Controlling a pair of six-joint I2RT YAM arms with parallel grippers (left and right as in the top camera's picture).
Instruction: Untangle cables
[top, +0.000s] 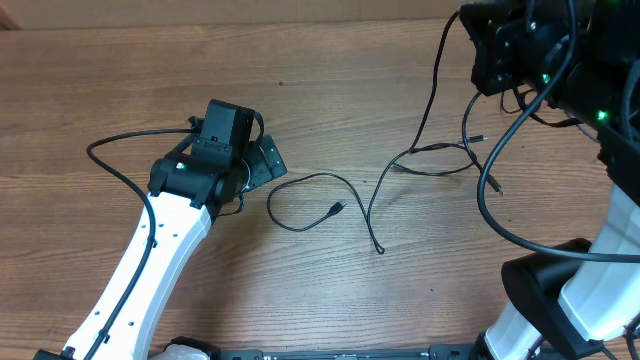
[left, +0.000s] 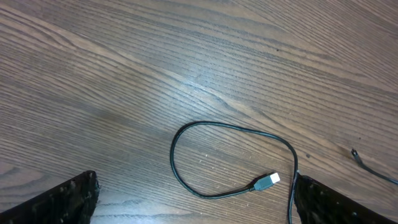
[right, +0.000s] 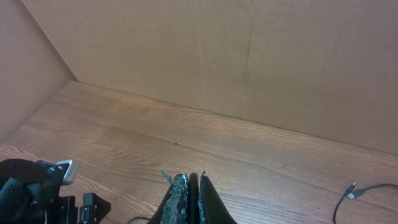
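Brown wood grain covers the surface (top: 330, 90). The thin black cables (top: 430, 148) lie on it right of centre, where several strands cross in a small knot we cannot trace line by line. One strand rises from that knot toward the right claw (right: 189, 186), held high near the far right corner. Its fingers are pressed flat together. The overhead view shows the strand ending at them, so we read it as pinched there, though in the wrist view the fingers hide the cord itself.

Left of the knot, a looped cord (left: 214, 124) curls on the surface near the middle and ends in a pale plug (left: 267, 180). Its other run heads down to a dark end beside a strand from the knot. We cannot tell whether the two touch or only lie alongside.

The left claw (left: 196, 202) hangs over this loop with its fingers spread wide apart, gripping nothing. Only the fingertips show, at the lower corners of its wrist view, and the cord slips out of frame just beside the right-hand one.

Another small plug (right: 351, 193) shows at the lower right of the right wrist view, its cord cut off by the edge. A cardboard wall (right: 261, 62) backs the surface.
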